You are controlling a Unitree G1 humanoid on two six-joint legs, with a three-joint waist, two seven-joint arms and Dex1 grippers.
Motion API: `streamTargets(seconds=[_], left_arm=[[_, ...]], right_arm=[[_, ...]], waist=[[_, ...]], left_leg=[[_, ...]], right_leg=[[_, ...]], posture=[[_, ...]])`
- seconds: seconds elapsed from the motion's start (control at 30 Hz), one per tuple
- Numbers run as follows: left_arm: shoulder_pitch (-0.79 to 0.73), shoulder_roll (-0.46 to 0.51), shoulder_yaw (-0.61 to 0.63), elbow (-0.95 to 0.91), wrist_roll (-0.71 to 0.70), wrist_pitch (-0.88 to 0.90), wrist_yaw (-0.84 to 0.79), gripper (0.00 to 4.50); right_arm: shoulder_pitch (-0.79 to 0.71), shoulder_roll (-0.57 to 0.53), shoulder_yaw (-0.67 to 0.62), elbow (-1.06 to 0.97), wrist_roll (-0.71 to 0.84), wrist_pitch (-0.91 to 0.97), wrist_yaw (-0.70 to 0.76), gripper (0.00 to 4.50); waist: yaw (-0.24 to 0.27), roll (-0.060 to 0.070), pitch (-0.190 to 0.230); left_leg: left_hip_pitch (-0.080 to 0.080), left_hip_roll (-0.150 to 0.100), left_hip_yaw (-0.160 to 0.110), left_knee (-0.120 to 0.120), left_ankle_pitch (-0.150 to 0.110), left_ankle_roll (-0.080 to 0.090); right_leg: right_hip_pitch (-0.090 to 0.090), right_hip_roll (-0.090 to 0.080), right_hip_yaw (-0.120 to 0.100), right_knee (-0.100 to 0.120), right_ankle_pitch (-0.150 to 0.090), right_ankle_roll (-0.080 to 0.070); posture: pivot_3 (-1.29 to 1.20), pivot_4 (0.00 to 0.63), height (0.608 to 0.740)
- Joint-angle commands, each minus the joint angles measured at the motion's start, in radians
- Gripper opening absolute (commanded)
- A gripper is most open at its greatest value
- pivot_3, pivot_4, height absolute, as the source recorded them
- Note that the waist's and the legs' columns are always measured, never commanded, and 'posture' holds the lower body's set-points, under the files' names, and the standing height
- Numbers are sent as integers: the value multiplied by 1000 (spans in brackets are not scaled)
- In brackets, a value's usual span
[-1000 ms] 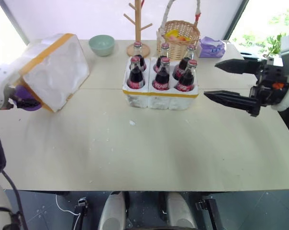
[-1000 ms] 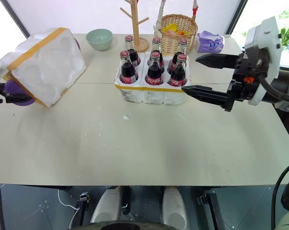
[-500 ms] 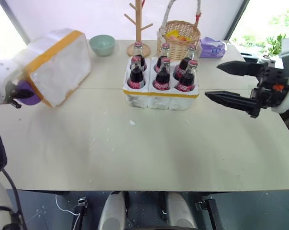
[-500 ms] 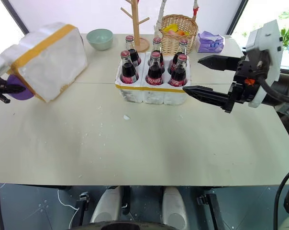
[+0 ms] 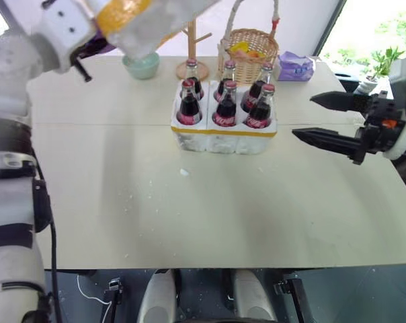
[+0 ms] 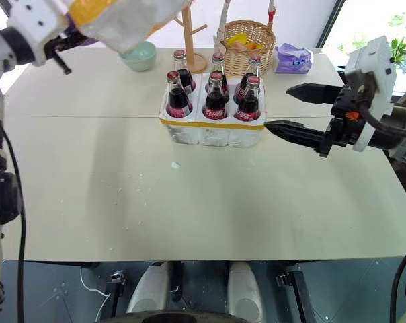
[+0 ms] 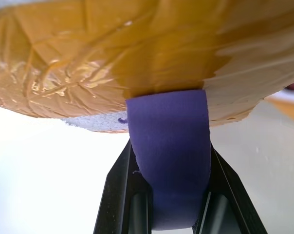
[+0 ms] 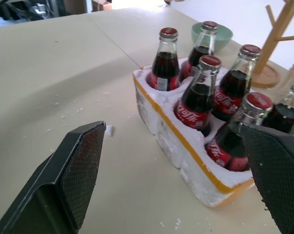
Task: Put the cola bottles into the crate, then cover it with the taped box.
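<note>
Your left gripper (image 7: 169, 214) is pinched on a purple strap (image 7: 169, 161) of the taped box (image 6: 126, 20), holding it raised, up and to the left of the crate (image 6: 213, 128). That crate, left of your right gripper (image 6: 300, 111), holds six cola bottles (image 8: 198, 100) with red white-script labels, wording unreadable. The right gripper reaches level, fingers spread wide.

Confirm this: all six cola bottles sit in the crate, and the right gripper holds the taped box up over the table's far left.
Wrong arm. The left gripper holds the taped box aloft, clamped on its purple strap, as the left wrist view shows. The right gripper is open and empty. All six cola bottles do sit in the crate.
</note>
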State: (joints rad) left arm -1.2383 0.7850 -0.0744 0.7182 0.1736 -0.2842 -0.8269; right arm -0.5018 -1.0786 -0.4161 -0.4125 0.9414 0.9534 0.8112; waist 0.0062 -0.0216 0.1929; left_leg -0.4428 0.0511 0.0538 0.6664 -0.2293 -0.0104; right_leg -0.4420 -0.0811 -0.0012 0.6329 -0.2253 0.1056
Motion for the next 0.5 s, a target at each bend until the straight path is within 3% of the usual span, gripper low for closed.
streamTargets(seconds=[0.03,0.27,0.5], left_arm=[[-47,15,-74,-37,143,-159,119,357],[-123,-31,-289,172,487,-384,505,357],[-181,-82,-356,346,559,-530,712,357]], right_arm=[[5,1,-67,-45,33,-5,-29,4500],[50,20,-139,-88,115,24,-106,4500],[74,21,-151,-107,147,20,-148,4500]], waist=[[0,0,0],[8,0,0],[8,0,0]], left_leg=[[0,0,0,0,0,0],[0,0,0,0,0,0],[0,-1,0,1,0,0]], right_leg=[[0,0,0,0,0,0],[1,0,1,0,0,0],[1,-1,1,-2,1,1]], posture=[[0,150,740],[0,150,740],[0,150,740]])
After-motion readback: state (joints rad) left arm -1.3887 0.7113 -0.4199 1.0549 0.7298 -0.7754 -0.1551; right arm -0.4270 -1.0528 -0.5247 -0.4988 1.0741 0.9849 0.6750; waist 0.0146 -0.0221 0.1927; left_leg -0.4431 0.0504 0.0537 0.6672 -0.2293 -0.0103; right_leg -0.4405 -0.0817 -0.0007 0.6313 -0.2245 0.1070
